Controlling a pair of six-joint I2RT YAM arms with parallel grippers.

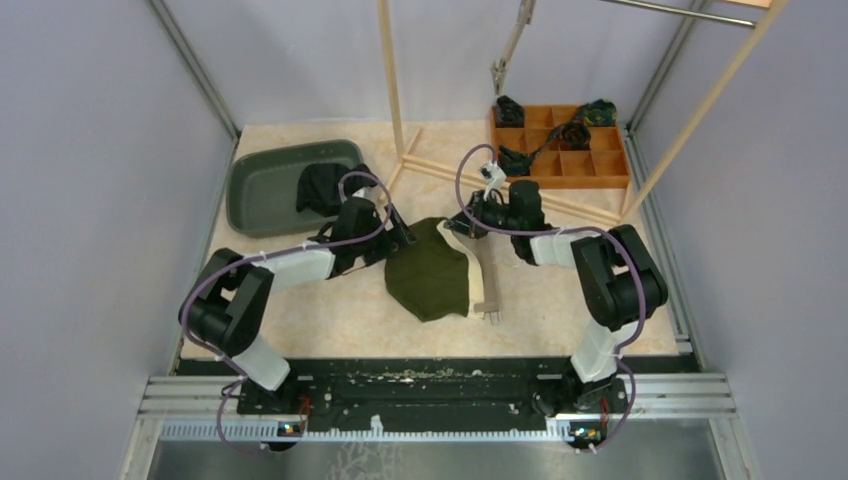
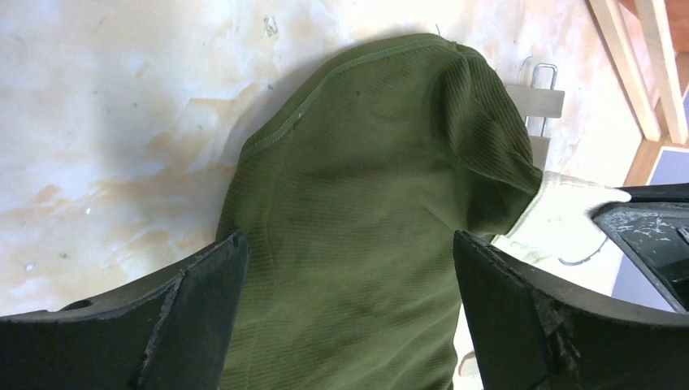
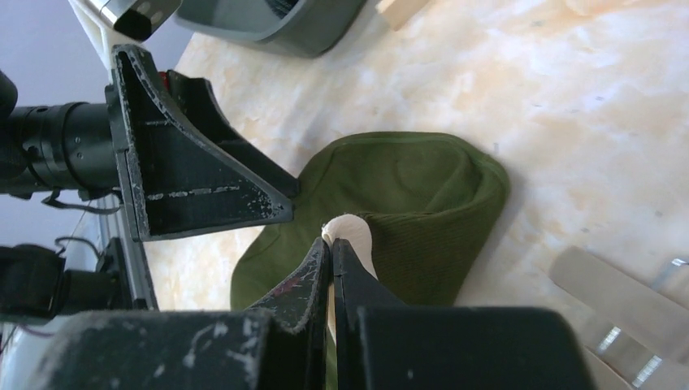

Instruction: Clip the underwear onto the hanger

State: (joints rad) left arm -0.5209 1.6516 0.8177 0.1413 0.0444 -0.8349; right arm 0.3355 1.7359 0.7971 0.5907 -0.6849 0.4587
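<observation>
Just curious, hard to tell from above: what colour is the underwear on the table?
The underwear is olive green, finely ribbed; clearest in the left wrist view.

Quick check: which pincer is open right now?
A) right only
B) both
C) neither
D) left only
D: the left pincer stands wide over the green underwear, while the right pincer is pinched shut on the underwear's pale band.
</observation>
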